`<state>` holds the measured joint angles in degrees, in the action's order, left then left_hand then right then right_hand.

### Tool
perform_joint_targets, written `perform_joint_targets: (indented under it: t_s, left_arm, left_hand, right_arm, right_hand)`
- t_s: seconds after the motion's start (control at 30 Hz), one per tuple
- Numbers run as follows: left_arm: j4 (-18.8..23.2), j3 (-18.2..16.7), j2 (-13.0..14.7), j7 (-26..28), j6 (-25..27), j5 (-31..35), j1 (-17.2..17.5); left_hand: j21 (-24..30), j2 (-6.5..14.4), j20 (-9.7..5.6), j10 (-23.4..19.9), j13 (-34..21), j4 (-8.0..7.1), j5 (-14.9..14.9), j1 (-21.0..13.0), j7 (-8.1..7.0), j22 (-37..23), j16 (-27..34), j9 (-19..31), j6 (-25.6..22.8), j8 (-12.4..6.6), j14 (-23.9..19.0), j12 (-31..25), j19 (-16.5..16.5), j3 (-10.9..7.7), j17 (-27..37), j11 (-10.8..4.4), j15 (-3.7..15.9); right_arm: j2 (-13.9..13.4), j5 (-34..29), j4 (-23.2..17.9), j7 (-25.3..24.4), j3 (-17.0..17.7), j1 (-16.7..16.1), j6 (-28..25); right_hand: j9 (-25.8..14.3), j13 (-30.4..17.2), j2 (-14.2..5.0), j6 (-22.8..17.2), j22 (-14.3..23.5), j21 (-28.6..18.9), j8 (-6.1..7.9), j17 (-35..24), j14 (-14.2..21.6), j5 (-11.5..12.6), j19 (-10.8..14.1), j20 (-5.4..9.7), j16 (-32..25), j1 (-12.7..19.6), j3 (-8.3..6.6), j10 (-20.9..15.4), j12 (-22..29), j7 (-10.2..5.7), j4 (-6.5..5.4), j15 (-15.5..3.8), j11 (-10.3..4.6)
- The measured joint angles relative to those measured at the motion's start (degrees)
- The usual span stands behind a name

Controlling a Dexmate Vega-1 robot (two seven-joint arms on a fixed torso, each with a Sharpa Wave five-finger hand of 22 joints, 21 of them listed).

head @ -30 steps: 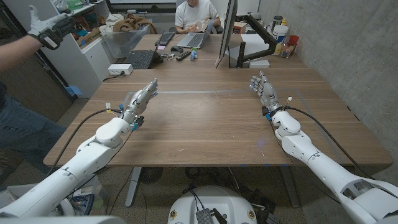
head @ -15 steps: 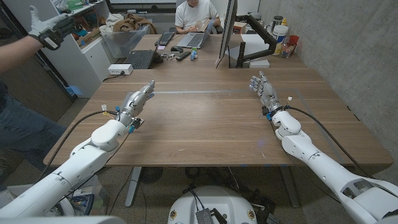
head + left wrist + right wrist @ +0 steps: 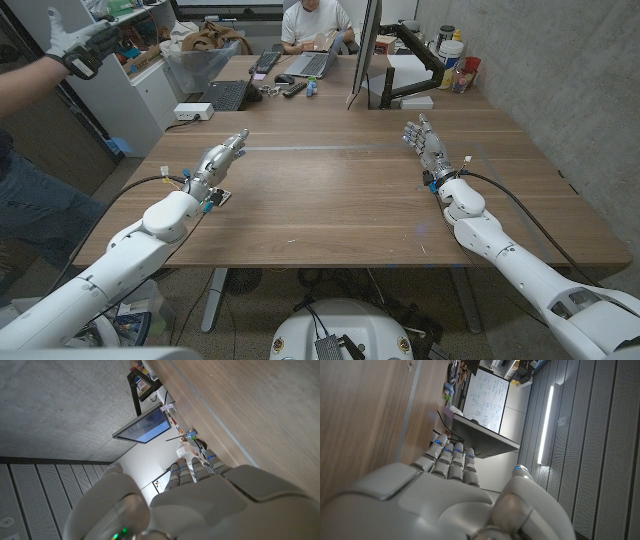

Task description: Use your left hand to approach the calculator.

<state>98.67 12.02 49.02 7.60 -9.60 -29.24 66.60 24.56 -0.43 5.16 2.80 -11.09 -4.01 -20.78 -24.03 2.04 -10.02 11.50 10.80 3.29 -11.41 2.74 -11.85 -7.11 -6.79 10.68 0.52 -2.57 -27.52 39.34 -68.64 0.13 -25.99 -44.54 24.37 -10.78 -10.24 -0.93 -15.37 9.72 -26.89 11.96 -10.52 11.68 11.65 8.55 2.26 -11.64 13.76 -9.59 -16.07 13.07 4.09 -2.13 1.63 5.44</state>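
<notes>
Head view shows the left robot hand (image 3: 217, 160) empty, fingers apart, over the wooden surface (image 3: 330, 190); no calculator can be made out, so it should advance slowly once located.

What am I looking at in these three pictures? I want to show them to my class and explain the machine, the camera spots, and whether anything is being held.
This is a robot with two white arms, each ending in a mechanical hand. The wide picture is taken from a camera on its head, looking down at a wooden table. The left hand reaches forward over the table, fingers stretched out; the right hand has its fingers apart and pointing away. Neither holds anything. The other two pictures come from cameras on each wrist, looking along the palm of that hand, so they appear turned. At the table's far end lie a keyboard, a laptop and a monitor, with a person seated behind. I cannot make out a calculator.
</notes>
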Motion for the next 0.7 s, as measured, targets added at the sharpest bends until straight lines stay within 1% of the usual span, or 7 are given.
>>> perform_joint_targets:
  t_s: [0.13, 0.2, 0.27, 0.43, 0.57, 0.63, 0.7]
  left_arm:
    - [0.56, -0.5, 0.67, 0.48, 0.36, 0.57, 0.65]
    - [0.81, -0.78, 0.93, 0.82, 0.6, 0.79, 1.0]
    - [1.15, -1.21, 1.3, 0.98, 0.73, 0.87, 1.61]
    - [1.89, -2.11, 2.06, 1.25, 0.8, 1.03, 2.78]
    - [2.68, -3.17, 2.8, 2.12, 1.29, 1.69, 4.11]
    - [2.96, -3.6, 3.05, 2.65, 1.6, 1.83, 4.69]
    - [3.3, -4.16, 3.3, 2.81, 1.63, 1.92, 5.33]
  left_hand:
    - [0.0, -0.24, 0.09, 0.0, 0.0, 0.0, 0.0, -0.22, 0.0, 0.0, 0.0, 0.0, 0.0, 0.0, 0.0, 0.0, -0.09, 0.0, 0.0, 0.0, 0.0]
    - [0.0, -0.01, 0.31, 0.0, 0.0, 0.04, 0.0, -0.44, 0.0, 0.0, 0.0, 0.0, 0.0, 0.0, 0.0, 0.0, 0.13, -0.04, 0.07, 0.0, 0.0]
    - [0.0, -0.01, 0.4, 0.0, 0.0, 0.23, 0.0, -0.44, 0.0, 0.0, 0.0, 0.0, 0.0, 0.0, 0.0, 0.0, 0.22, -0.23, 0.14, 0.0, 0.0]
    - [-0.22, 0.3, 0.4, 0.0, 0.0, 0.23, 0.0, -0.75, 0.0, 0.01, 0.0, 0.0, 0.0, 0.0, 0.0, 0.0, 0.22, -0.23, 0.14, 0.0, 0.01]
    - [-0.22, 0.74, 0.4, 0.0, 0.01, 0.47, 0.29, -1.19, 0.0, 0.01, 0.0, 0.0, 0.0, 0.0, 0.0, 0.0, 0.22, -0.47, 0.14, -0.01, 0.01]
    - [-0.22, 0.48, 0.4, 0.0, 0.01, 0.64, 0.29, -1.52, 0.0, 0.01, 0.0, -0.01, -0.01, 0.0, 0.0, 0.0, 0.22, -0.64, 0.13, -0.01, 0.01]
    - [-0.22, 0.67, 0.51, 0.0, 0.01, 0.64, 0.29, -1.72, 0.0, 0.01, 0.0, -0.01, -0.01, -0.01, 0.0, 0.0, 0.15, -0.64, 0.13, -0.01, 0.01]
  right_arm:
    - [0.21, 0.01, 0.31, 0.05, 0.01, 0.23, 0.15]
    - [0.39, 0.01, 0.55, 0.13, 0.01, 0.41, 0.22]
    - [0.49, 0.01, 0.75, 0.21, 0.01, 0.53, 0.26]
    - [0.65, -0.03, 0.99, 0.58, 0.0, 0.7, 0.33]
    - [1.04, -0.21, 1.65, 0.78, -0.26, 1.35, 0.34]
    - [1.09, -0.31, 1.75, 0.82, -0.31, 1.45, 0.34]
    - [1.12, -0.39, 1.79, 0.82, -0.33, 1.51, 0.35]
  right_hand:
    - [0.0, 0.0, 0.0, 0.0, 0.0, 0.0, 0.0, 0.0, 0.0, 0.0, 0.0, 0.0, 0.0, 0.0, 0.0, 0.0, 0.0, 0.0, 0.0, 0.0, 0.0]
    - [0.0, 0.0, 0.0, 0.0, 0.0, 0.0, 0.0, 0.0, 0.0, 0.0, 0.0, 0.0, 0.0, 0.0, 0.0, 0.0, 0.0, 0.0, 0.0, 0.0, 0.0]
    - [0.0, 0.0, 0.0, 0.0, 0.0, 0.0, 0.0, 0.0, 0.0, 0.0, 0.02, -0.01, 0.0, 0.0, 0.24, 0.0, 0.0, 0.0, 0.24, 0.0, 0.0]
    - [0.0, 0.0, 0.0, 0.0, 0.0, 0.22, 0.0, 0.0, 0.0, 0.0, 0.62, -0.2, 0.0, 0.0, 0.24, 0.0, 0.0, 0.0, 0.24, 0.0, 0.0]
    - [0.0, 0.0, 0.0, 0.0, 0.0, 0.22, 0.0, 0.0, 0.0, 0.0, 0.62, -0.2, 0.0, 0.0, 0.24, 0.0, 0.0, 0.0, 0.24, 0.0, 0.0]
    - [0.0, 0.0, 0.0, 0.0, 0.0, 0.3, 0.0, 0.0, 0.0, 0.0, 0.62, -0.2, 0.0, 0.0, 0.24, 0.0, 0.0, 0.0, 0.24, 0.0, 0.0]
    - [0.0, 0.0, 0.0, -0.22, 0.0, 0.42, 0.0, 0.0, 0.0, 0.0, 0.62, -0.2, 0.21, 0.0, 0.24, 0.17, 0.0, 0.23, 0.24, 0.0, 0.17]
